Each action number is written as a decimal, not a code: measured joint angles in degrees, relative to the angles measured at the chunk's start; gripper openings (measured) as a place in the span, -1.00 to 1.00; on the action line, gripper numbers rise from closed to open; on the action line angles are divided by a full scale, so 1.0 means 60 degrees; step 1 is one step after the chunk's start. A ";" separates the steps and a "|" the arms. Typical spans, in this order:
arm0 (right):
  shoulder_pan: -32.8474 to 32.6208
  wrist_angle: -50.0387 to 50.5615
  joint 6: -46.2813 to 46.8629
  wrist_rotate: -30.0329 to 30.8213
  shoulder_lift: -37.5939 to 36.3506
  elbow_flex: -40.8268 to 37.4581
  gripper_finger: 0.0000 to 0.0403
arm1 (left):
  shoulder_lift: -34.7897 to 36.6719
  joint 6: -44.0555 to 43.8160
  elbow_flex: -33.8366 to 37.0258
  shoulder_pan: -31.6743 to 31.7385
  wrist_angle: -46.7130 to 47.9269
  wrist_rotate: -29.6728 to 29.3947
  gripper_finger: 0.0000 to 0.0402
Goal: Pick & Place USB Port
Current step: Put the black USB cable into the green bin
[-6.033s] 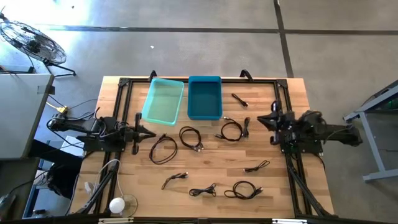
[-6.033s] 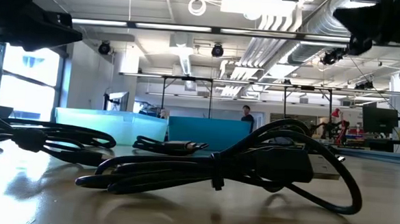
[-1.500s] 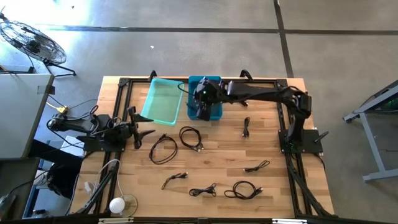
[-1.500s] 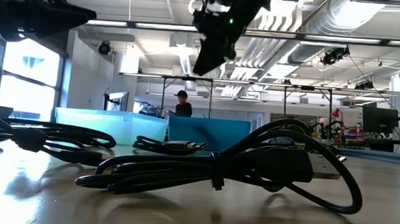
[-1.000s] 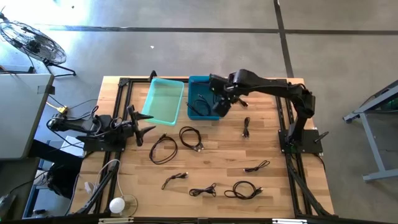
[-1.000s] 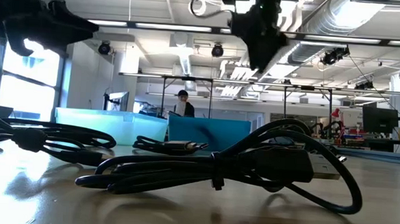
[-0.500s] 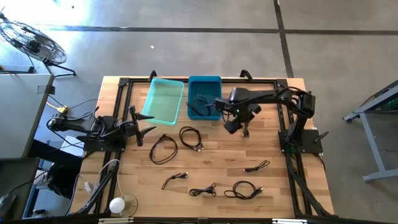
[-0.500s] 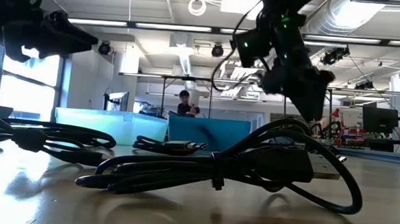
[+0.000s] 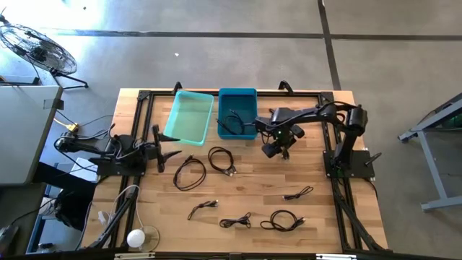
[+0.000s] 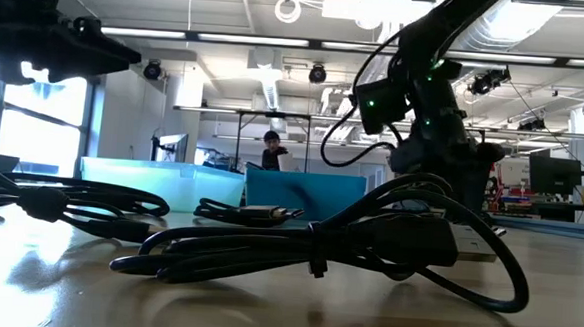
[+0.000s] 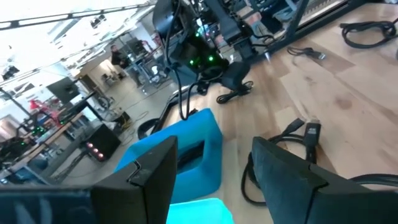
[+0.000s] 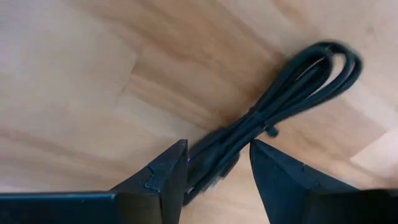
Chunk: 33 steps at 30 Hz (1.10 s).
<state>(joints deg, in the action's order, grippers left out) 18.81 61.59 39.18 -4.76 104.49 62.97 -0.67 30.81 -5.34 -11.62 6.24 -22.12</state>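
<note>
A short bundled black USB cable (image 12: 280, 106) lies on the wooden table right of the dark blue bin (image 9: 249, 97). My right gripper (image 9: 278, 149) is low over it, open. In the right wrist view its fingers (image 12: 217, 149) stand on either side of the cable's near end. I cannot tell whether they touch it. One black cable (image 9: 231, 121) lies in the blue bin. The teal bin (image 9: 190, 117) stands to its left. My left gripper (image 9: 164, 148) waits open at the table's left side.
Several more coiled black cables lie on the table: two (image 9: 222, 160) (image 9: 189, 173) near the middle, others (image 9: 235, 221) (image 9: 283, 219) (image 9: 298, 193) toward the near edge. Black frame rails run along the table's sides. A person stands in the room behind.
My right gripper has moved from over the blue bin toward the table's near and right side. It has come down over the short cable right of the bin. The cable in the bin lies still.
</note>
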 joint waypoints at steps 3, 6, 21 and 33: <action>-0.0008 -0.0070 0.0136 0.0118 0.0000 -0.0116 -0.18 | 0.0000 -0.0117 0.0000 0.0000 0.0028 0.0126 0.01; -0.0011 -0.0178 0.0115 0.0126 0.0000 -0.0314 -0.18 | 0.0000 -0.0183 0.0000 0.0000 0.0077 0.0126 0.01; -0.0541 -0.1287 -0.2179 0.0921 -0.0049 -0.0956 -0.85 | 0.0001 0.0070 0.0004 0.0000 0.0201 0.0017 0.01; -0.0940 -0.1614 -0.3097 0.1645 -0.1178 -0.1039 -0.91 | 0.0000 -0.0697 0.0011 -0.0004 -0.0572 0.2194 0.01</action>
<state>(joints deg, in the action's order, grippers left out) 13.17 51.91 20.60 5.11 97.42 56.73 -0.67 26.63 -5.28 -11.64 2.81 -8.96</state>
